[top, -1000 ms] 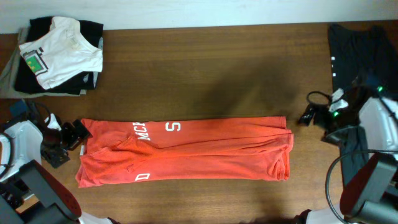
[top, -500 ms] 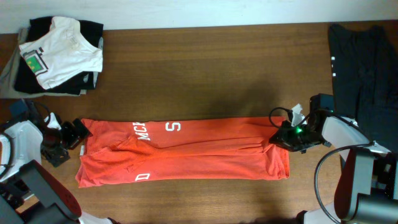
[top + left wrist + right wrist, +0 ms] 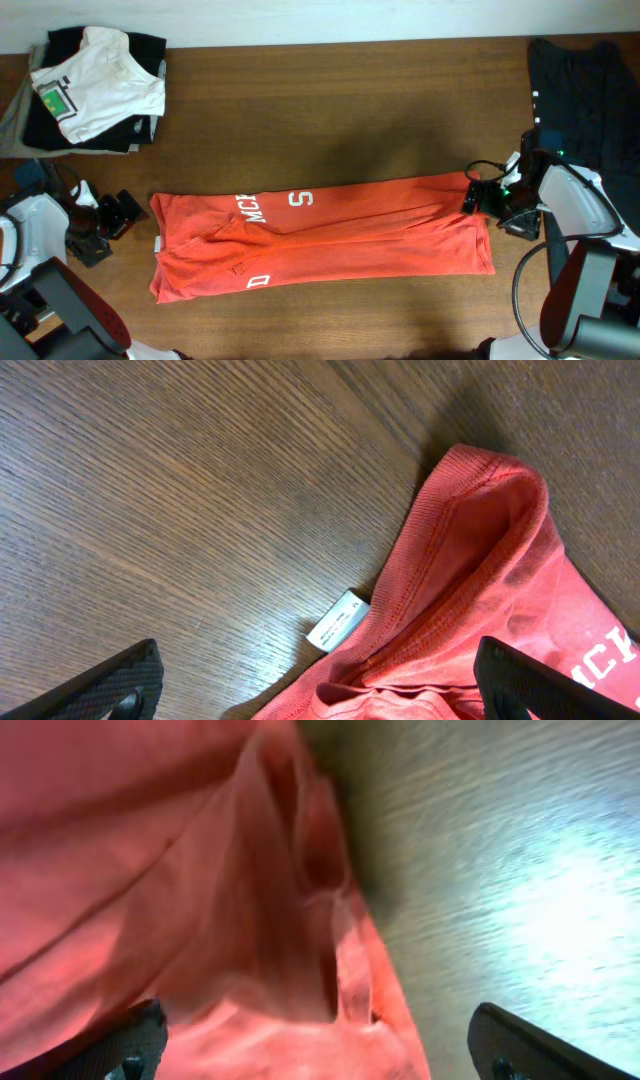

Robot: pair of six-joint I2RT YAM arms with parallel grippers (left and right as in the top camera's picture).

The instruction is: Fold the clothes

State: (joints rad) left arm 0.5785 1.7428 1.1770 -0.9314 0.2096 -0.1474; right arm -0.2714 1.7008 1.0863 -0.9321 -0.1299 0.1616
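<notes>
The red-orange T-shirt [image 3: 325, 245] lay flat on the wooden table [image 3: 330, 110] as a long, narrow band, folded lengthwise, with parts of its white letters showing near its left end. I judge that it was stretched out so that the next fold could bring 1 end over the other. The right gripper [image 3: 478, 197] stood at the upper right corner of the T-shirt. In its wrist view the 2 fingers were spread wide above wrinkled cloth and clasped nothing, so it was released. The left gripper [image 3: 122, 213] hovered just beside the left end of the T-shirt, also spread wide and empty, near a small white label [image 3: 338, 620]. A white shirt [image 3: 95, 85] lay well apart, up and left of the T-shirt, and a black garment [image 3: 585, 90] lay to its right, probably set aside to keep the folding place free.
</notes>
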